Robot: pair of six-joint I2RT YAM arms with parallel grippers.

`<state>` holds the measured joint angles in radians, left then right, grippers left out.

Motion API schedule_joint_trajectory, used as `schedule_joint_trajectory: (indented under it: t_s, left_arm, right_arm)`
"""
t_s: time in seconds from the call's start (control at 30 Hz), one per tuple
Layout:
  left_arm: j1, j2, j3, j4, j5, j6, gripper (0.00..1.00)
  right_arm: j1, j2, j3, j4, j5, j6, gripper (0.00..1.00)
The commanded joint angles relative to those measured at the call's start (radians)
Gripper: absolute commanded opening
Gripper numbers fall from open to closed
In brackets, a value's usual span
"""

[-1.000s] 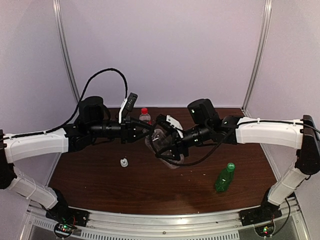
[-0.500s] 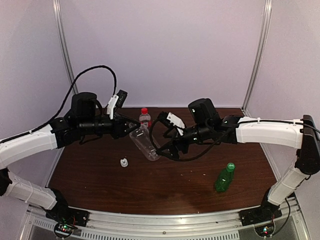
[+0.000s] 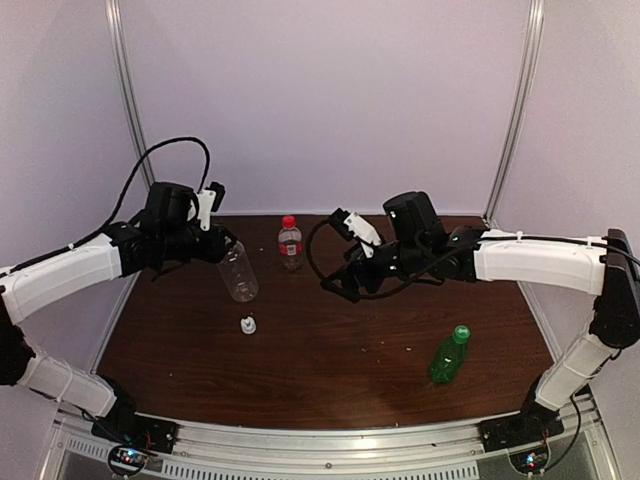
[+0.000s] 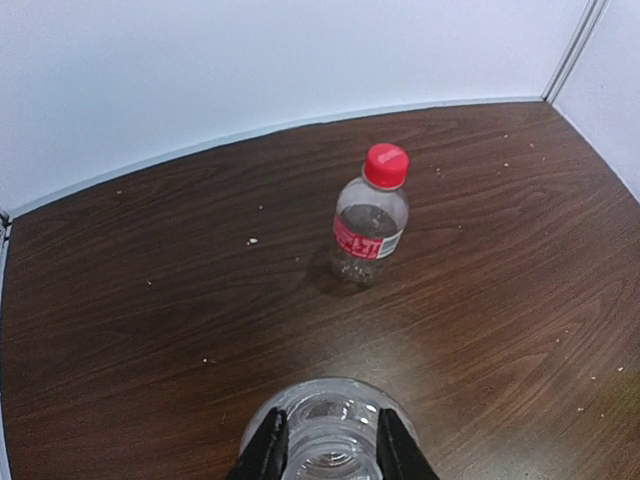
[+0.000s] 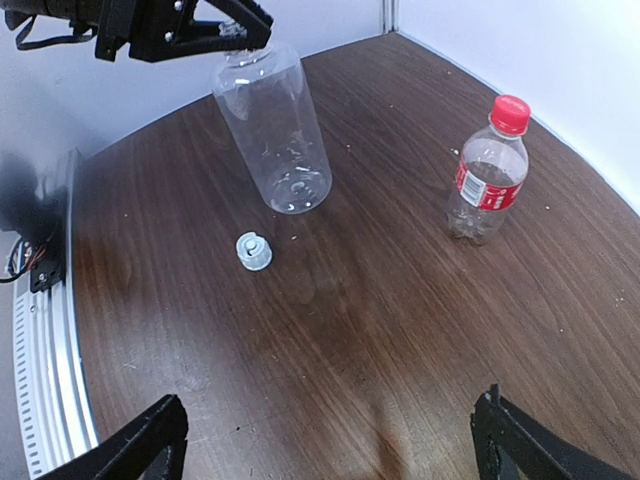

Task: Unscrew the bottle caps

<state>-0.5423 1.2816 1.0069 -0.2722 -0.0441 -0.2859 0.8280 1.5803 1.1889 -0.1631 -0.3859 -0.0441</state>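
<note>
A dark brown, wood-grained tabletop (image 3: 330,370) fills the floor of a small enclosure. Plain pale panels with a faint lilac tint close it in on three sides: a back wall (image 3: 330,100), a left wall (image 3: 55,130) and a right wall (image 3: 590,130). Slim silver metal posts stand at the two rear corners, one on the left (image 3: 133,110) and one on the right (image 3: 517,110). A ribbed aluminium rail (image 3: 330,443) runs along the near edge. The light is soft and even, leaving a dull sheen on the wood. Small pale specks (image 4: 252,241) lie scattered over the tabletop
</note>
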Motion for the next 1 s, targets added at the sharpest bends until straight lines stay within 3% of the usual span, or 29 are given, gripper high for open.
schedule_joint_trajectory:
  t_s: [0.0, 0.4, 0.6, 0.97]
  left_arm:
    - [0.013, 0.053, 0.028, 0.036, -0.063, 0.022, 0.0]
    - [0.013, 0.154, 0.044, 0.022, -0.089, 0.038, 0.0]
    - [0.013, 0.172, 0.044, 0.019, -0.092, 0.038, 0.05]
    - [0.014, 0.178, 0.05, 0.012, -0.085, 0.034, 0.43]
  right_arm:
    - [-0.01, -0.007, 0.049, 0.025, 0.076, 0.041, 1.0]
    - [-0.019, 0.103, 0.17, 0.054, 0.183, 0.093, 0.98]
    - [-0.028, 0.205, 0.265, 0.076, 0.211, 0.096, 0.97]
    - [-0.053, 0.442, 0.493, 0.084, 0.222, 0.095, 0.93]
